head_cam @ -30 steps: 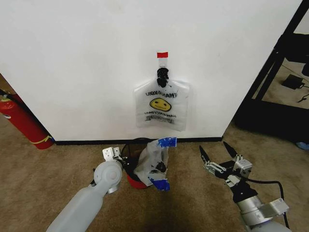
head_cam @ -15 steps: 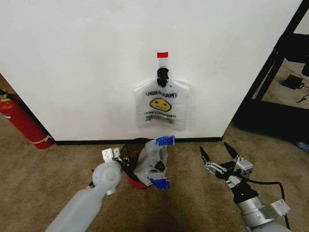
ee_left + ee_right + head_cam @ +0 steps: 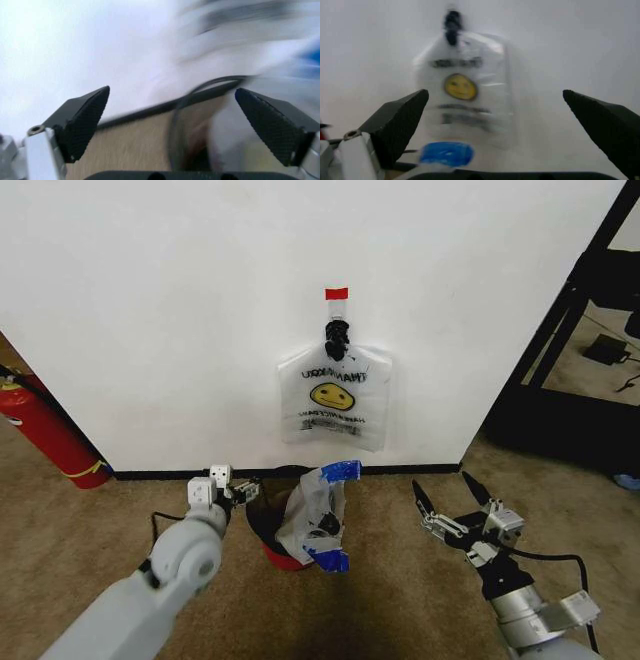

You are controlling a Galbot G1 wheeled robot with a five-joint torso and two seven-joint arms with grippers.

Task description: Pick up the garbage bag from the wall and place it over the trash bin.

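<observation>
The garbage bag [image 3: 318,515], translucent white with blue tape pieces, is draped over the right side of the trash bin [image 3: 266,532], a black mesh bin with a red base that stands at the foot of the wall [image 3: 160,310]. My left gripper [image 3: 244,490] is open just left of the bin's rim and holds nothing; in the left wrist view the gripper [image 3: 171,91] has its fingers wide apart, with the bin rim [image 3: 200,93] ahead. My right gripper [image 3: 447,495] is open over the carpet, right of the bin. In the right wrist view the bag's blue tape [image 3: 447,153] shows low.
A second smiley bag [image 3: 335,395] with mirrored print hangs from a black hook [image 3: 335,335] under red tape [image 3: 337,293]. A red fire extinguisher [image 3: 45,430] leans at the far left. A black rack [image 3: 570,370] stands at the right. Brown carpet lies in front.
My left gripper has drawn back from the bag, moving mostly up, and its arm has swung left. The bag stays on the bin. The right arm has just begun to move.
</observation>
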